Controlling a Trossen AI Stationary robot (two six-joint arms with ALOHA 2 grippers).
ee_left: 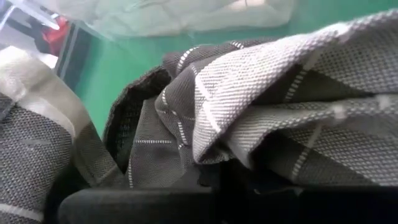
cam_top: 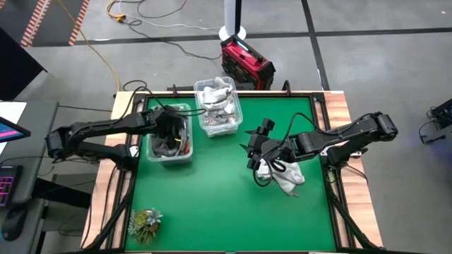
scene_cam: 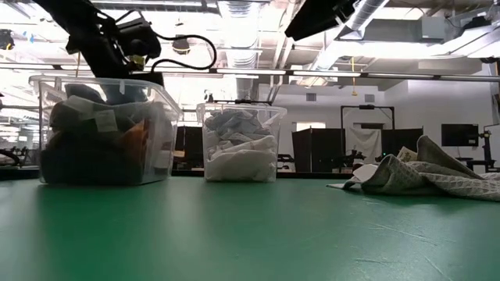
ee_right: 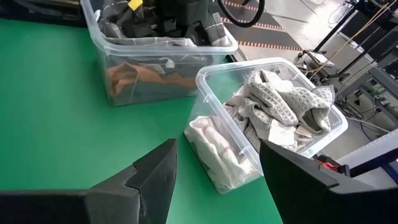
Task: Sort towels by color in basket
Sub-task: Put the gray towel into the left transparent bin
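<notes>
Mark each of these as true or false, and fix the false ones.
1. The left gripper is down in the bin of dark towels. True.
2. The right gripper is shut on a towel. False: its fingers stand open and hold nothing, above the green table.
3. A light patterned towel lies loose on the table by the right gripper. True.
4. The bin of white towels is empty. False: it holds a pile of white cloth.
5. The small plant sits inside a bin. False: it sits on the table near a corner.
</notes>
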